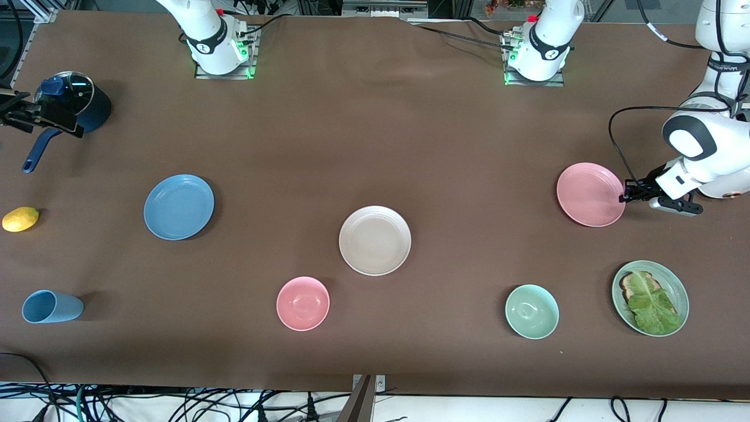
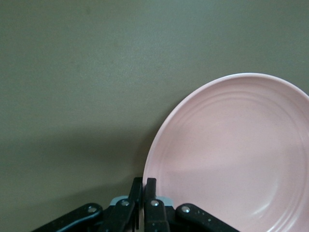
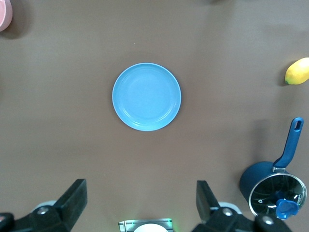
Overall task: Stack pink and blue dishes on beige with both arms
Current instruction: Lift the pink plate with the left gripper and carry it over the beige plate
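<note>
In the front view, the left claw [image 1: 628, 194] is seen pinched on the rim of the one pink plate [image 1: 590, 194] near the table's left-arm end, while one blue plate [image 1: 179, 206] and one beige plate [image 1: 375, 240] lie untouched; the grasp step is judged in hand, a lift toward the beige plate being called for next. In the left wrist view, the fingers [image 2: 150, 193] are shown clamped on the pink plate's [image 2: 231, 154] edge. In the right wrist view, the right claw [image 3: 142, 198] is held wide open above the blue plate [image 3: 146, 96].

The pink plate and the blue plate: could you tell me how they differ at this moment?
The pink plate is gripped at its rim by the shut left gripper; the blue plate lies free, untouched. The pink plate sits toward the left arm's end of the table, the blue plate toward the right arm's end, where the open right gripper hangs above the table. Both are shallow, round and alike in width.
</note>
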{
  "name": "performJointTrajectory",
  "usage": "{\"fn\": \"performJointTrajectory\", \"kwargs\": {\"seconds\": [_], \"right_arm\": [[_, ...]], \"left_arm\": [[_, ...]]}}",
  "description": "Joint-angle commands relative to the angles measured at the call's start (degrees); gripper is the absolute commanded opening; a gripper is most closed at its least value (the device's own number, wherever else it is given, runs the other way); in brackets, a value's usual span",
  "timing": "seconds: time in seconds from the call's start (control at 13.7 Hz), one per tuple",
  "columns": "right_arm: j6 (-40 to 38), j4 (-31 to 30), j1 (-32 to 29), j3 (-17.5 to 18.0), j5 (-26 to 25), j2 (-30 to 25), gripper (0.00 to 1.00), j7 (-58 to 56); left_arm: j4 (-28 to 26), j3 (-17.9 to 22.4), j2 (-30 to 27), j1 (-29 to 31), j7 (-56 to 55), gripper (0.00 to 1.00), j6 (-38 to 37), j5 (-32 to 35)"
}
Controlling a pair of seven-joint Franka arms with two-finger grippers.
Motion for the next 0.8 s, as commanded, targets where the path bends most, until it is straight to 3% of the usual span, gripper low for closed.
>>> {"fn": "performJointTrajectory", "kwargs": {"seconds": [0.0, 0.15, 0.29, 0.73], "right_arm": [[-0.83, 0.48, -0.03, -0.29, 0.93, -0.08, 1.0, -0.74], [-0.83, 0.48, -0.03, -0.29, 0.93, -0.08, 1.0, -0.74], [-0.83, 0.57, -0.03, -0.29, 0.93, -0.08, 1.0, -0.82], [-0.83, 0.48, -0.03, -0.38, 0.93, -0.08, 1.0, -0.82]], "left_arm": [[5.46, 0.48, -2.36, -0.71, -5.0, 0.0, -10.77, 0.41], [10.3, 0.13, -3.15, -0.8, -10.79, 0.0, -17.3, 6.17], [10.76, -2.23, -6.13, -2.11, -18.35, 0.0, -17.85, 10.68], [10.84, -11.46, -8.78, -5.54, -39.0, 0.0, -19.08, 12.37]]}}
